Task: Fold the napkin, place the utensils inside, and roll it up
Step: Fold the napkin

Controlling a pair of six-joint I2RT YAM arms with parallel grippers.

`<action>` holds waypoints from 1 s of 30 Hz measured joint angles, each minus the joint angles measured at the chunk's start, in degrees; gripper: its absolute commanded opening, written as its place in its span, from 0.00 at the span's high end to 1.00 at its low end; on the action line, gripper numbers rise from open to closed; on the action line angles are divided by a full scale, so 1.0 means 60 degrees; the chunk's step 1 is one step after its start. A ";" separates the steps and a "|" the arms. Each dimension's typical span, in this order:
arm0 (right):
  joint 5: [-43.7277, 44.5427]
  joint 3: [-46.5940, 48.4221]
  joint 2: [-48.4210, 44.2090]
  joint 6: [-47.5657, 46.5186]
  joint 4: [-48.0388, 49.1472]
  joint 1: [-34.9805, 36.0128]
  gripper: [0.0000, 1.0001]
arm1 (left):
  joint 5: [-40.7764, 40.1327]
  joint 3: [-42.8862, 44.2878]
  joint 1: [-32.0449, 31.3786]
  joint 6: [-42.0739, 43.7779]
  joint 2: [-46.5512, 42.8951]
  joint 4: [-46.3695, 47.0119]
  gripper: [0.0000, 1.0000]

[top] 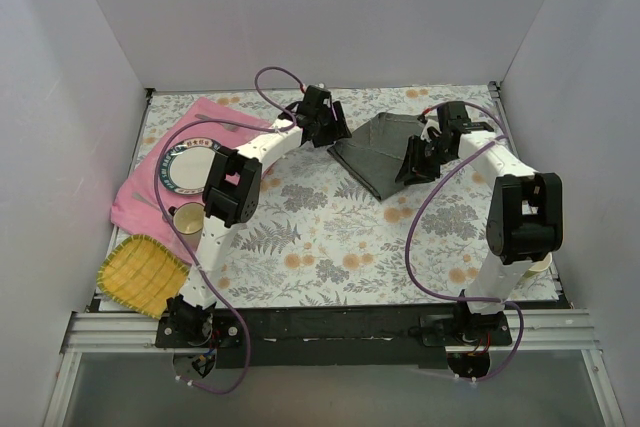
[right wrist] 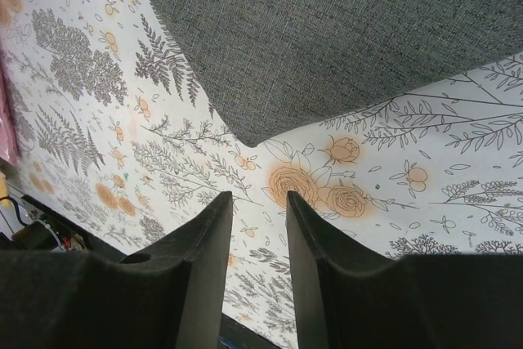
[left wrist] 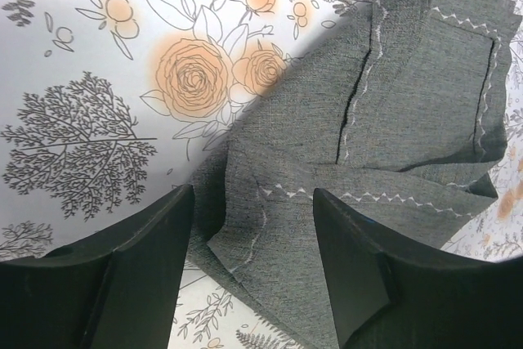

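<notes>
The charcoal-grey napkin [top: 378,150] lies bunched and partly folded at the back middle of the flowered tablecloth. In the left wrist view the napkin [left wrist: 392,120] shows overlapping layers with a white zigzag hem. My left gripper [top: 335,133] is open over the napkin's left edge, and a hemmed corner lies between its fingers [left wrist: 253,202]. My right gripper [top: 412,169] is open and empty over the napkin's right side. In the right wrist view the napkin's pointed corner [right wrist: 327,38] lies just ahead of the gap between the fingers [right wrist: 260,202]. Utensils show beside the plate on the pink placemat.
A pink placemat [top: 150,182] lies at the left with a round plate [top: 190,169] on it. A small cup [top: 188,218] stands at its near edge. A yellow woven tray [top: 140,273] sits at the near left corner. Grey walls enclose the table.
</notes>
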 measured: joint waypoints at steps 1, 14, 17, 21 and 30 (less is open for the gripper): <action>-0.0007 -0.0015 0.0000 0.0000 0.0004 0.0000 0.63 | 0.0044 0.0007 -0.0004 -0.0044 0.0015 0.0007 0.46; -0.0488 -0.0780 -0.0040 0.0026 0.0248 0.0215 0.64 | 0.0667 0.0251 -0.0007 -0.0306 0.0022 0.0583 0.95; -0.0579 -0.0663 0.0036 0.0011 0.0240 0.0375 0.62 | 0.0852 0.0251 -0.0007 -0.0357 0.0022 0.0612 0.97; -0.0678 -0.0233 0.0419 -0.0007 0.0251 0.0594 0.61 | 0.1045 0.0171 -0.0007 -0.0521 0.0015 0.0714 1.00; -0.0670 0.0688 0.1486 0.0004 0.0328 0.0739 0.62 | 0.1424 -0.0474 -0.0007 -0.1151 -0.0066 0.0903 1.00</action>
